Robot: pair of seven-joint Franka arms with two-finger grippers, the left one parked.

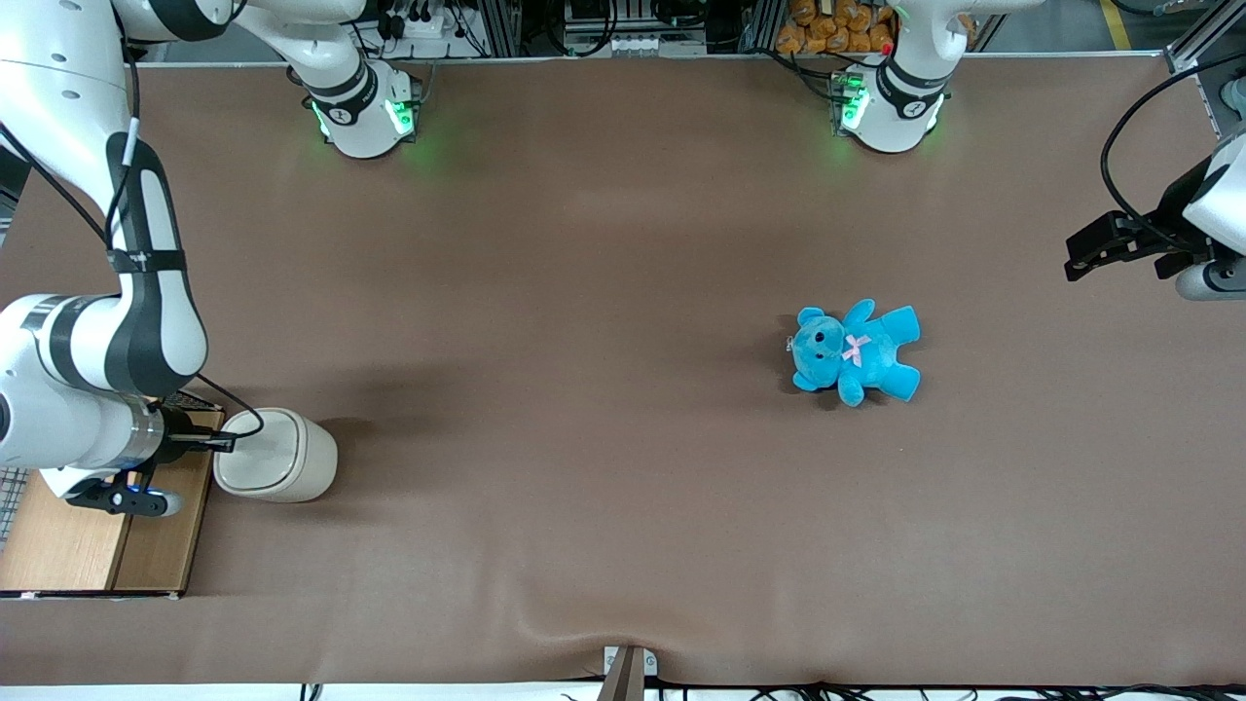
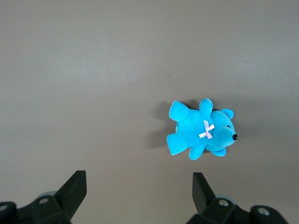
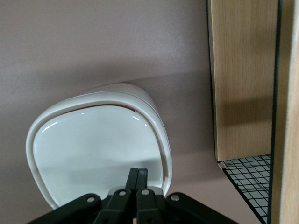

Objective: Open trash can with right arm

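Looking from the front, the trash can [image 1: 276,455] stands on the table [image 1: 604,292] at the working arm's end, just beside a wooden box [image 1: 97,535]. The right arm [image 1: 92,389] reaches in low so its hand [image 1: 226,444] sits at the lid's edge — probably to press the push lid. A blue teddy bear [image 1: 855,351] lies well apart, toward the parked arm's end.

The left wrist view shows only the bear [image 2: 202,129].

From the right wrist, the hand [image 3: 136,176] is pinched together, its fingers touching over the white lid [image 3: 93,154] — a narrow tip suits pushing.
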